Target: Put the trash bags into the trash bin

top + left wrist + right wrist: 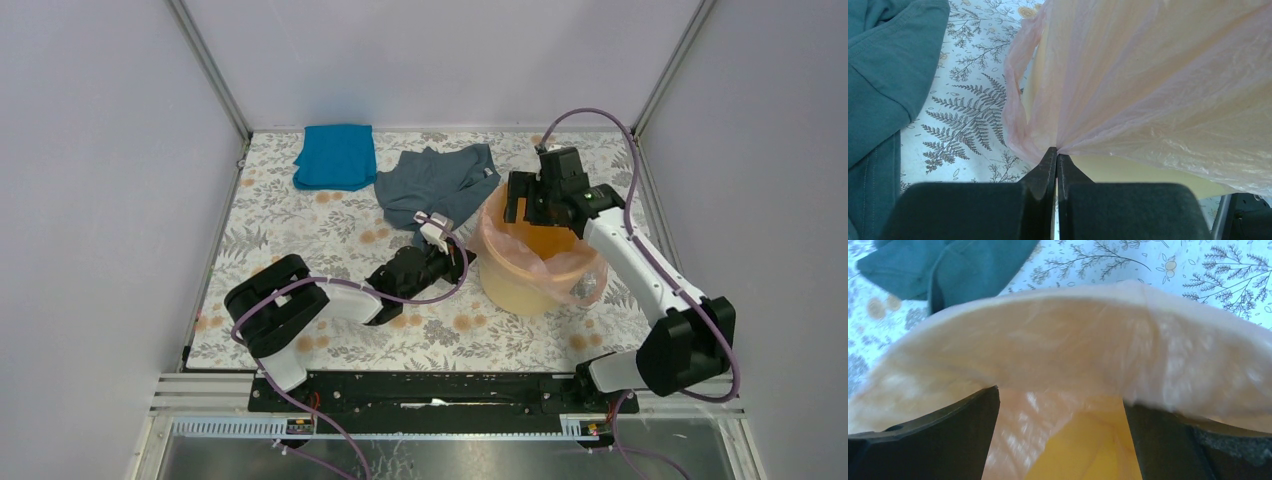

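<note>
The yellow-orange trash bin (520, 285) stands right of centre. The pale-pink trash bag (585, 280) lines it and drapes over its rim. My left gripper (468, 260) is at the bin's left side, shut on a pinch of the bag's film (1148, 90) at its fingertips (1057, 151); the bin's wall (1128, 172) shows below the film. My right gripper (530, 213) hovers over the bin's far rim, open and empty (1060, 397). Its fingers (923, 440) are both inside the bag-covered rim (1073, 350), with the yellow inside of the bin (1093, 452) between them.
A grey-blue garment (435, 185) lies just behind and left of the bin, near my left gripper; it also shows in the left wrist view (883, 75) and the right wrist view (963, 270). A bright blue folded cloth (335, 155) lies at the back left. Grey walls enclose the floral table.
</note>
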### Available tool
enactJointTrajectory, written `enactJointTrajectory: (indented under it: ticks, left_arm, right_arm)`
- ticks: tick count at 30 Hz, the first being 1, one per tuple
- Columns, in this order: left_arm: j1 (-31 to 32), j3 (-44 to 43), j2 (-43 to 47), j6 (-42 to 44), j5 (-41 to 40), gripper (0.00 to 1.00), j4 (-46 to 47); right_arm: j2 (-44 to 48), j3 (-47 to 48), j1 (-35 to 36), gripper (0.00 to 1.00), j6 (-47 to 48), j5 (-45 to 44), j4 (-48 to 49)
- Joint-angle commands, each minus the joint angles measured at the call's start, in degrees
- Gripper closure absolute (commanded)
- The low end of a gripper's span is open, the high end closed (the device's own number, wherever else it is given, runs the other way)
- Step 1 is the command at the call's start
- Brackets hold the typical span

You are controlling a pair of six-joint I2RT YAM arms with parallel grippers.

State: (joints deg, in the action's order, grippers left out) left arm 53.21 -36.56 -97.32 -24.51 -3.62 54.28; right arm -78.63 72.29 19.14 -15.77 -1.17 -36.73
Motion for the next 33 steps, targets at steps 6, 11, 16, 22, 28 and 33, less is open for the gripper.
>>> enactJointTrajectory:
  ticks: [6, 11, 16, 22, 28, 33]
  left_arm:
    - [0.4, -2.0, -0.3, -1.6, 0.8, 1.00, -0.4]
    - [0.5, -2.3, -0.5, -1.1, 0.8, 1.00, -0.6]
    - [0.5, -2.6, -1.3, -0.8, 1.0, 1.00, -0.5]
    - [0.6, -2.3, -2.1, -0.7, 1.2, 1.00, -0.1]
    - [0.5, -2.0, -1.6, -0.4, 1.0, 1.00, -0.6]
    - [0.5, -2.2, -1.7, -0.7, 1.0, 1.00, -0.5]
  right_arm:
    - [-4.3, -17.8, 0.6, 0.00, -11.4, -7.5, 26.7]
    - [-5.9, -19.3, 1.2, 0.00, -11.2, -7.5, 26.9]
    - [1.8, -13.9, 1.6, 0.00, -9.1, -8.4, 17.4]
    - [9.7, -8.0, 1.7, 0.00, -6.3, -6.7, 6.3]
    - [11.0, -7.0, 1.6, 0.10, -3.3, -2.2, -1.8]
    - [8.4, -9.7, 1.9, 0.29, -1.9, 0.8, -4.1]
